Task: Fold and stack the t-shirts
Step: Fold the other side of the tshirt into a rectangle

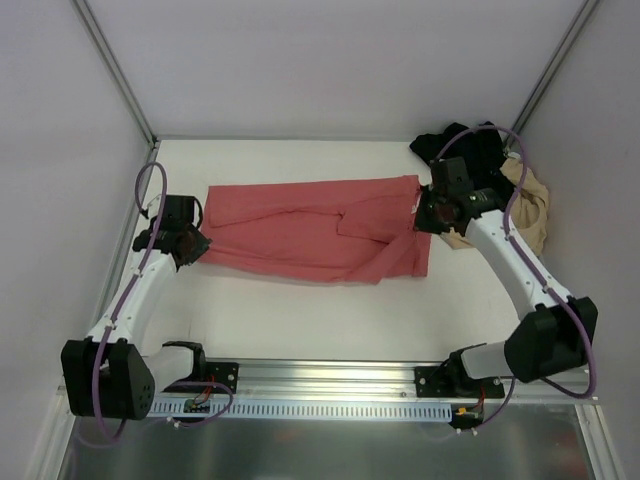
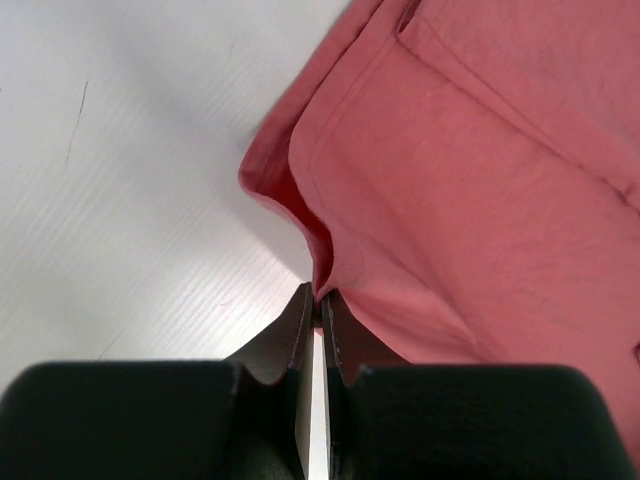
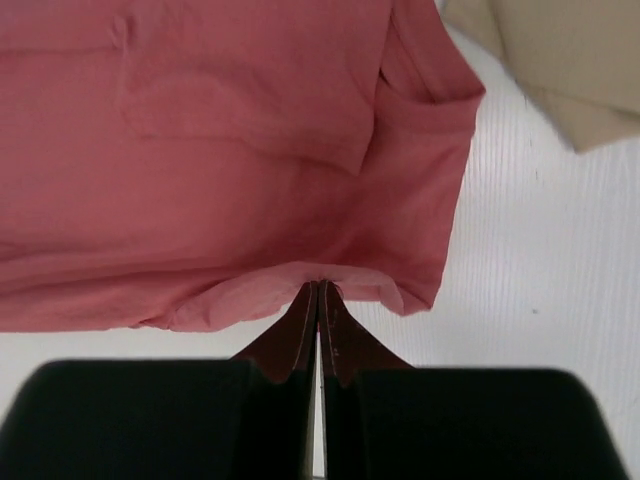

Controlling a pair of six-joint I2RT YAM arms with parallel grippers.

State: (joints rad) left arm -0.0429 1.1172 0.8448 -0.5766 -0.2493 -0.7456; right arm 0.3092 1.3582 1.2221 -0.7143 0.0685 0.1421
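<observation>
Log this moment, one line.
left gripper: shut on coral-red t-shirt | right gripper: shut on it | black t-shirt, beige t-shirt: piled far right

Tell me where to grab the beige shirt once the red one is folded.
Take the beige shirt by its near edge, probably coming from the near side with the right gripper: that edge lies bare on the table, while the black shirt crowds its far side. It is shut on the red shirt now.
</observation>
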